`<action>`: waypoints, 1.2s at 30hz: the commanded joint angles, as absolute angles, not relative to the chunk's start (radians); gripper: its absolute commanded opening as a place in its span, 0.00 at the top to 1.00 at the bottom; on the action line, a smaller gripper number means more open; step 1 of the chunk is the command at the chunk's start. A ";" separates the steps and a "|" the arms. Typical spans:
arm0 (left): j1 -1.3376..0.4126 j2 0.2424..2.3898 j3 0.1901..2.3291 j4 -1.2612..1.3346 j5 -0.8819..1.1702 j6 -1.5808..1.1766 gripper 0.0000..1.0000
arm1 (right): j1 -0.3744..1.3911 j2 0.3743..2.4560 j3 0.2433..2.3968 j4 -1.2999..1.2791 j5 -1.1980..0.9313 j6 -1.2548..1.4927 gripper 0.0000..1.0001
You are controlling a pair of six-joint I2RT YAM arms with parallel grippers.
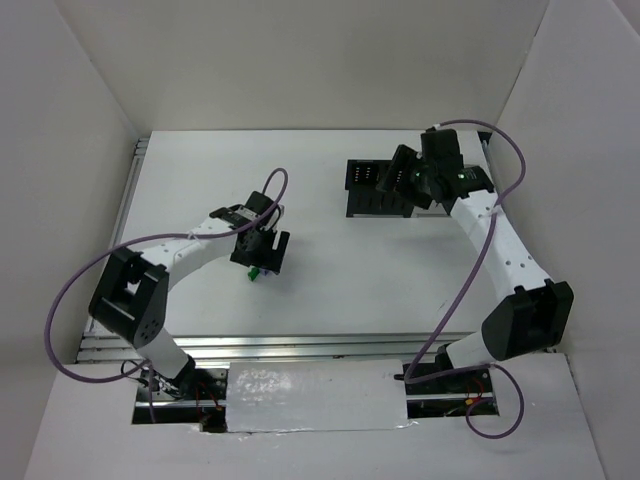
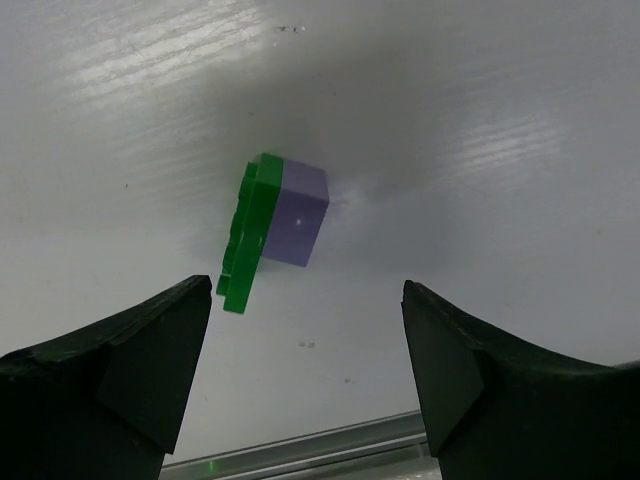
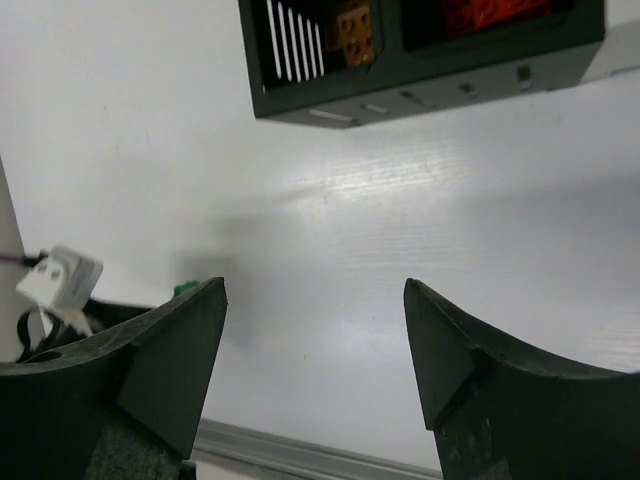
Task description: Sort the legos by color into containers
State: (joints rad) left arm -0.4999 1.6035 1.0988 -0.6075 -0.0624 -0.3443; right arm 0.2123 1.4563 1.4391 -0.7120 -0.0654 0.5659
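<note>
On the table (image 2: pixel 480 120), just beyond the parted, empty left gripper (image 2: pixel 305 300), lies a green lego (image 2: pixel 250 230) joined to a light purple lego (image 2: pixel 298 215), touching neither finger. The right gripper (image 3: pixel 312 300) is open and empty, near the containers (image 3: pixel 420 95).

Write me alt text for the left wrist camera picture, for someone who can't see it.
A small purple brick with a flat green piece against one side lies on a white table, just ahead of the open left claw, whose two black fingers frame the bottom corners.
</note>
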 commanded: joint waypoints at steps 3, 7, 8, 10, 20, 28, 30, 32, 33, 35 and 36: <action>-0.474 1.719 1.178 -0.583 -0.075 -0.288 0.12 | 0.250 1.385 1.342 -0.658 -0.140 0.540 0.21; -0.454 1.769 1.183 -0.560 -0.068 -0.278 0.20 | 0.270 1.338 1.302 -0.649 -0.153 0.537 0.21; -0.453 1.775 1.181 -0.558 -0.060 -0.275 0.24 | 0.278 1.332 1.292 -0.650 -0.156 0.537 0.21; -0.451 1.795 1.181 -0.555 -0.043 -0.275 0.42 | 0.284 1.318 1.284 -0.653 -0.158 0.538 0.21; -0.466 1.611 1.080 -0.421 0.211 -0.247 1.00 | 0.281 1.270 1.237 -0.626 -0.345 0.601 0.21; -0.620 1.225 0.945 -0.099 0.363 -0.204 1.00 | 0.443 1.242 1.150 -0.552 -0.392 0.773 0.22; -0.626 1.201 0.954 -0.075 0.414 -0.212 1.00 | 0.474 1.253 1.140 -0.537 -0.387 0.787 0.22; -0.640 1.193 0.985 -0.074 0.455 -0.203 1.00 | 0.491 1.258 1.128 -0.517 -0.408 0.811 0.22; -0.643 1.198 0.997 -0.081 0.465 -0.196 1.00 | 0.497 1.256 1.121 -0.497 -0.413 0.818 0.22; -0.649 1.209 1.035 -0.113 0.477 -0.181 1.00 | 0.508 1.247 1.123 -0.483 -0.416 0.821 0.22; -0.653 1.219 1.043 -0.123 0.486 -0.169 1.00 | 0.508 1.244 1.126 -0.480 -0.416 0.818 0.22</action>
State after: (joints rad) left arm -0.6399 1.1961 0.9920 -0.1436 0.4110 -0.2142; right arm 0.4999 1.2648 1.1309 -0.5529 -0.4026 0.7910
